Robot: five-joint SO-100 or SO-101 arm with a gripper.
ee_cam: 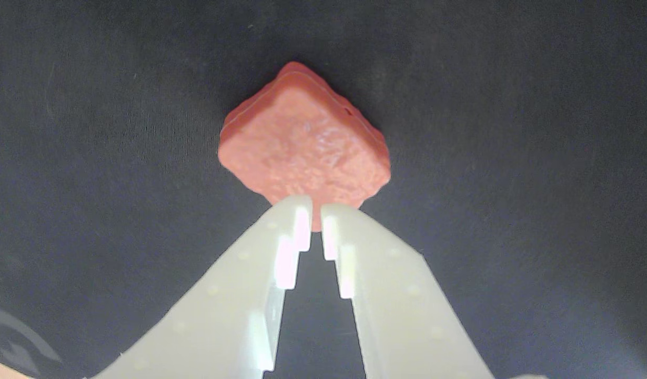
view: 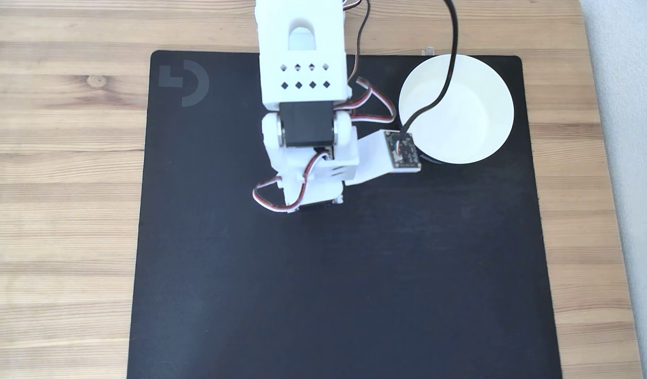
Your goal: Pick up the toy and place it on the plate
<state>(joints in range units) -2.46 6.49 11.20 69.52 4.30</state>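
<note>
In the wrist view the reddish-brown toy (ee_cam: 305, 145) lies flat on the black mat, one corner pointing toward me. My gripper (ee_cam: 316, 211) hovers at that near corner with its white fingers almost touching; only a narrow slit is left, and the toy's corner shows through it. Nothing is clamped between the fingers. In the fixed view the white arm (view: 307, 158) is folded low over the mat and covers the toy. The round white plate (view: 476, 116) stands at the mat's far right corner, to the right of the arm.
A black mat (view: 329, 289) lies on a wooden table (view: 60, 184). A black cable (view: 450, 58) runs across the plate to the wrist camera board (view: 402, 151). Red and white servo wires loop beside the arm.
</note>
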